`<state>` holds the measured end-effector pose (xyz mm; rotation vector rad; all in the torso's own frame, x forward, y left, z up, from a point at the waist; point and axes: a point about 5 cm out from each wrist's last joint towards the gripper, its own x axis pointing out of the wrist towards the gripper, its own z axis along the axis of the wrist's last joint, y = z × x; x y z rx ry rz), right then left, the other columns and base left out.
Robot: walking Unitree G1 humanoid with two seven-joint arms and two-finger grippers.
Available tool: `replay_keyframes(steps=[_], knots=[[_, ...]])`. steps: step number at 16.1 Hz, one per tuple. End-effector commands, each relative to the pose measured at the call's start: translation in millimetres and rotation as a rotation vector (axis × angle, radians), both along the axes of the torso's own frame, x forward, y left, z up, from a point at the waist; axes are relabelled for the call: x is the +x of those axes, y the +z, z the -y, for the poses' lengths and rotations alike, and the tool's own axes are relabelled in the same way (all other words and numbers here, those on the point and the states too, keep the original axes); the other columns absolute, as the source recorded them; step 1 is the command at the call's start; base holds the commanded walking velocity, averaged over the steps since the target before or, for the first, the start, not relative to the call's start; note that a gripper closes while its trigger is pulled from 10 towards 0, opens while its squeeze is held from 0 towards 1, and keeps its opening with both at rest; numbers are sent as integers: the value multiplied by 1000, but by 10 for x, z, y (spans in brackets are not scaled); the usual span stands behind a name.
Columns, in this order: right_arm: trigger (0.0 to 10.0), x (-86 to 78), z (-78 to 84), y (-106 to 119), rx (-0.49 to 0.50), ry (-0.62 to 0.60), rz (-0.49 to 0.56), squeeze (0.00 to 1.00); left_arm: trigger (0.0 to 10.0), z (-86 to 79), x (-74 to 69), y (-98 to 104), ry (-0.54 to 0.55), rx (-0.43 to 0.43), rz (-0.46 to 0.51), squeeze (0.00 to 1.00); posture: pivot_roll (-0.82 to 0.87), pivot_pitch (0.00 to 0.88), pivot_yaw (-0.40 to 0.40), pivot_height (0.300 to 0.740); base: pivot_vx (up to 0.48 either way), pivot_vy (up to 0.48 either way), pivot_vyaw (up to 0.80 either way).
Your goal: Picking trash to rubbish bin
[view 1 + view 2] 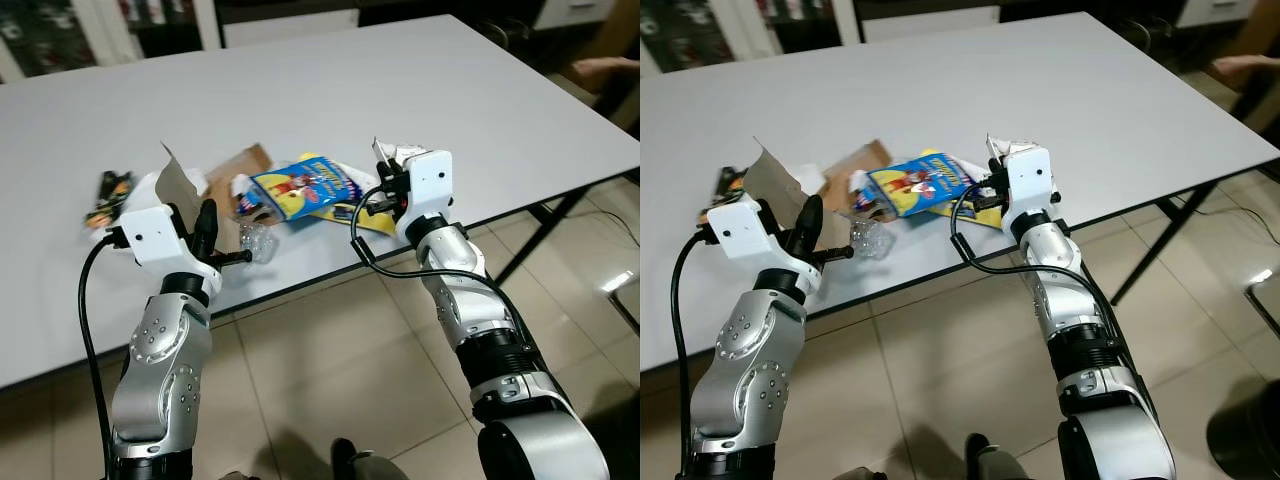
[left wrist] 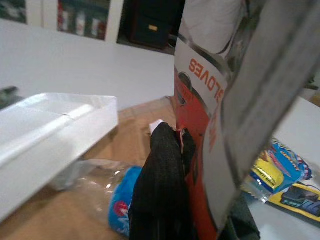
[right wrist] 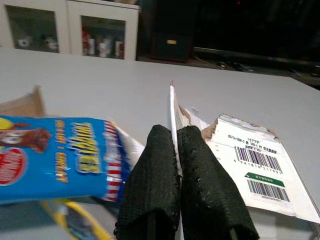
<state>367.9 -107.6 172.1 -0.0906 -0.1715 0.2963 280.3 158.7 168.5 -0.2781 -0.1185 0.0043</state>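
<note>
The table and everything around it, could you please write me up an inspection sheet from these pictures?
Surface: white table, trash gathered near its front edge.
Job's things: blue snack bag, crumpled plastic bottle, brown cardboard, dark wrapper, yellow packet.
Clutter: nothing seen.
Grippers: left gripper shut on a glove carton flap; right gripper shut on a torn white barcode carton.
Cables: black cable loops along the left arm, another by the right wrist.
Surroundings: tiled floor, glass-door cabinet, a person's hand at the far right.
</note>
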Motion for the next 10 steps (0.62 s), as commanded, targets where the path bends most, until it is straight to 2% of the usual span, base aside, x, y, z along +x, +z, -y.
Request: replay_keyframes(steps=[1,10], knots=[[10000,-10,16,-4,-15,-1,-2,0,10000,-8,9,-51,7,-14,-30,0,-18,67,2,740,0,0,-800],[10000,-29,37,-19,-5,-13,-3,0,10000,-16,4,-60,8,10,-36,0,-21,78,10,740,0,0,-790]])
